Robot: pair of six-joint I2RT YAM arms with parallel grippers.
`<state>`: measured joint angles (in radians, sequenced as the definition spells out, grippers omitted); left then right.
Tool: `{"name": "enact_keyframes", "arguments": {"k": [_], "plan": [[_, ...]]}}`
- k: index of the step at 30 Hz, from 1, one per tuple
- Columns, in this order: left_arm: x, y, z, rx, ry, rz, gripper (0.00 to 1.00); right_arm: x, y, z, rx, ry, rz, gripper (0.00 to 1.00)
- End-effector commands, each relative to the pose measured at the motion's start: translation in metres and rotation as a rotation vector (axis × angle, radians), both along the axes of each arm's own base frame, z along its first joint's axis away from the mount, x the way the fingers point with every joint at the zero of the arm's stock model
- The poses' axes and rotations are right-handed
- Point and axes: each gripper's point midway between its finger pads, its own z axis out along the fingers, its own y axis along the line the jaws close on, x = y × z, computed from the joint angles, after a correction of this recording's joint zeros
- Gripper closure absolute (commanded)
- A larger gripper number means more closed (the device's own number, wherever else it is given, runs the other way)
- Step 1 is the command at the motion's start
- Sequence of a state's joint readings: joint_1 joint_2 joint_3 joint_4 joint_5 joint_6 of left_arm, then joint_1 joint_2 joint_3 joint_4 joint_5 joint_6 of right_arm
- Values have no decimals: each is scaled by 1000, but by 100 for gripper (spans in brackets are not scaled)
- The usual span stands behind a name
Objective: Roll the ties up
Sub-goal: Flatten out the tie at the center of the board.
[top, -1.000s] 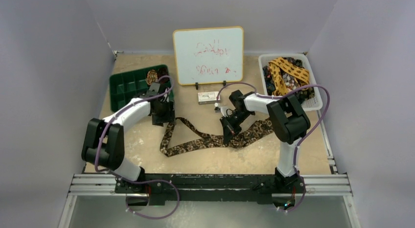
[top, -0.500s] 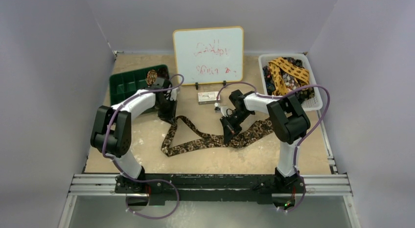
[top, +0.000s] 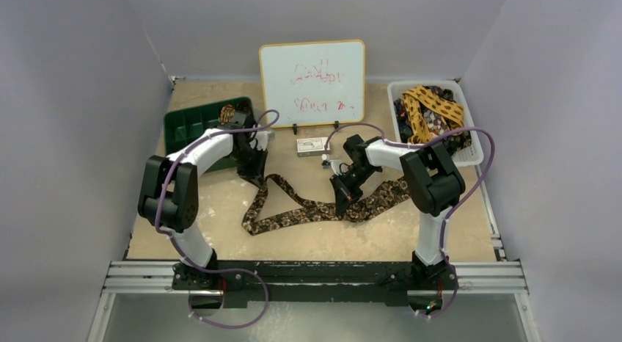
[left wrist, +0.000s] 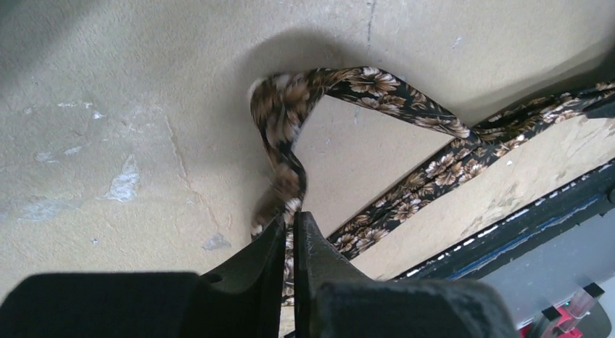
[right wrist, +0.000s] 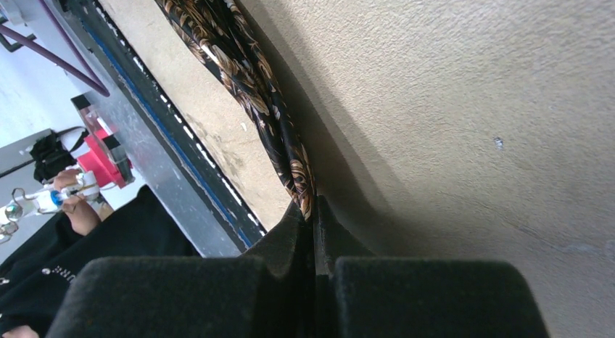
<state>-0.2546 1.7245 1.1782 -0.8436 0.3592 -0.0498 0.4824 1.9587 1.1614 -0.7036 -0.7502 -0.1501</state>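
One of the ties, brown with a pale flower print (top: pixel 308 210), lies in a loose zigzag across the middle of the table. My left gripper (top: pixel 258 177) is shut on its folded loop. In the left wrist view a middle part runs between the closed fingertips (left wrist: pixel 290 223), and the tie (left wrist: pixel 377 84) loops up and away over the table. My right gripper (top: pixel 343 201) is shut on the same tie further along. The right wrist view shows the cloth (right wrist: pixel 250 91) pinched on edge at the fingertips (right wrist: pixel 313 207).
A green compartment tray (top: pixel 183 129) at the back left holds a rolled tie coil (top: pixel 227 112). A white basket (top: pixel 473 147) at the back right is heaped with ties, a yellow spotted one (top: pixel 433 103) on top. A whiteboard (top: pixel 312 81) and a small box (top: pixel 312 144) stand at the back.
My left gripper has closed on the tie's folded loop, and its arm has swung a little to the right. The right arm has not moved.
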Motion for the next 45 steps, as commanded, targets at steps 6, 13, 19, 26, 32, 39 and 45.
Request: {"name": "enact_keyframes", "arguments": {"k": [6,13,19,26,32,39,45], "plan": [[13,2,-19,14,-1,3,74,3,-1,12,2,-21,2,100],[19,14,-25,91,-13,23,70,2,-1,12,3,-20,4,100],[30,13,13,66,-149,48,59,3,-1,11,3,-19,5,100],[39,21,-1,117,-145,48,53,2,0,12,7,-20,6,100],[29,14,-25,83,-71,24,54,2,-1,13,6,-22,6,100],[15,-4,-30,-26,-8,1,78,3,-2,10,-9,-16,6,100],[4,-2,-36,-18,42,-20,85,4,-4,11,-23,-24,5,100]]}}
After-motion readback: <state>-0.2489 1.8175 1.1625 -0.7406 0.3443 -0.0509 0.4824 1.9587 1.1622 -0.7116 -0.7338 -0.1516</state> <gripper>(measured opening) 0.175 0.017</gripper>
